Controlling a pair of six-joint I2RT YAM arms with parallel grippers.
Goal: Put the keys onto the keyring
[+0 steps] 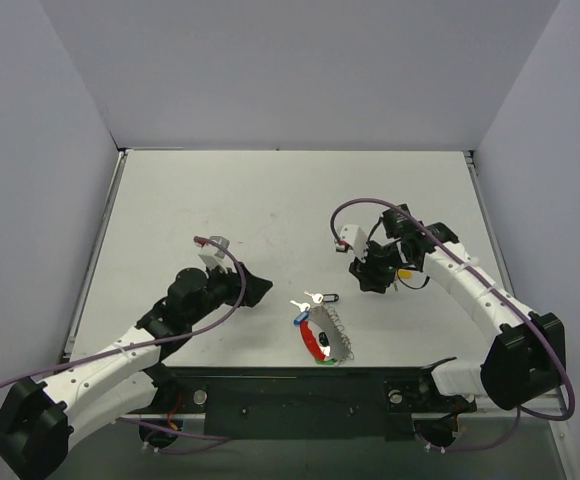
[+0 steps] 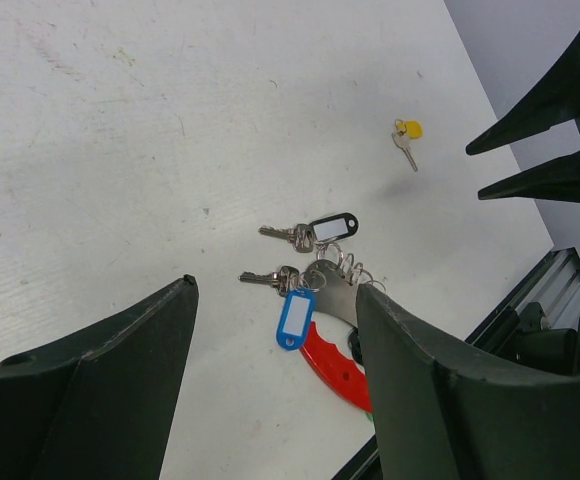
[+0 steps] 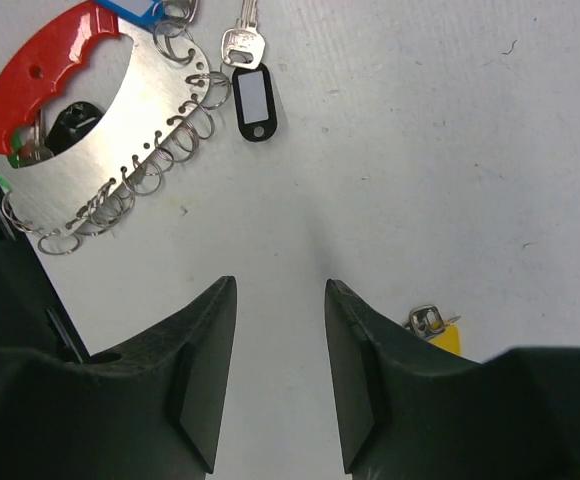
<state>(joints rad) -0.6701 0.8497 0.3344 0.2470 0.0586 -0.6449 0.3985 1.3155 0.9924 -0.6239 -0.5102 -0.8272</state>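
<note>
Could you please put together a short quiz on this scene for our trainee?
1. True or false: the yellow key lies apart from the keyring.
2. Which tag lies nearest the red handle? A black, B blue, C yellow.
3. Fill in: the left gripper and right gripper both stand ____.
Key: 1 true; 2 B, the blue tag; 3 open.

Three keys in plain sight: black-tagged key (image 2: 310, 231) and blue-tagged key (image 2: 268, 278) at eleven o'clock from the one keyring (image 2: 335, 370), yellow-capped key (image 2: 406, 140) at two o'clock. Small wire rings (image 3: 160, 165) along its edge: many (too crowded for exact count).
</note>
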